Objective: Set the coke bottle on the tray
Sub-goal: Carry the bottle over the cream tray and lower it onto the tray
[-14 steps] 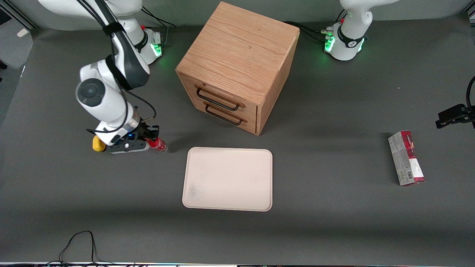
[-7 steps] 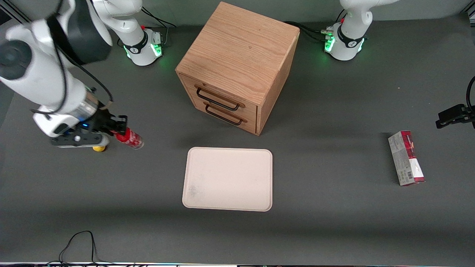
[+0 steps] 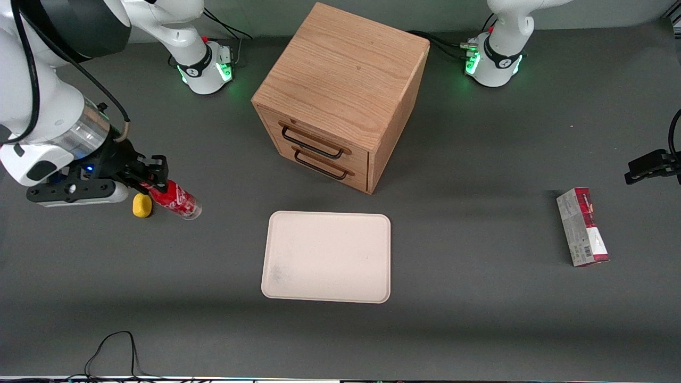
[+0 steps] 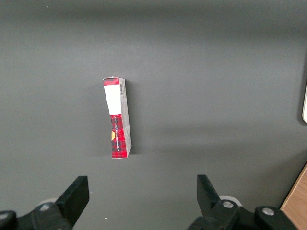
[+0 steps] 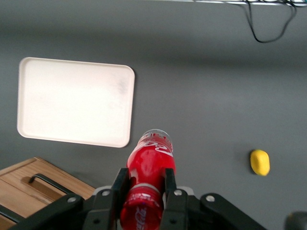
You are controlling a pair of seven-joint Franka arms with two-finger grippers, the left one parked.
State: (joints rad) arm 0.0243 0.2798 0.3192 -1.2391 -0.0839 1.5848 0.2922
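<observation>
Table (image 3: 479, 330): dark grey mat, wide and mostly bare.

Wooden two-drawer cabinet (image 3: 340, 96): largest item, standing farther from the front camera than the tray, drawer fronts facing the tray. A tall obstacle if the carry swings wide.

Tray (image 3: 327, 257): pale cream, flat, low rim, nothing on it. It lies near the middle of the table, well apart from the bottle.

Red-and-grey carton (image 3: 582, 226): toward the parked arm's end of the table, well clear of any likely path.

Gripper (image 3: 151, 175): raised off the table toward the working arm's end, fingers clamped on the neck end of the coke bottle.

Coke bottle (image 3: 173, 198): held in the air, tilted, base angled down and toward the tray. The wrist view shows the fingers (image 5: 121, 184) pressed on both sides of the bottle (image 5: 149, 175) near its cap.

Small yellow lump (image 3: 141, 205): on the table just beside the hanging bottle.

Risks, as judged from here:
- The grip is high and near the cap, so the body may pivot or slip during the sideways carry.
- A tilted bottle let go on the tray would likely topple and roll; the low rim gives little stop.
- Too low a pass could catch the tray's rim and shove the tray.
</observation>
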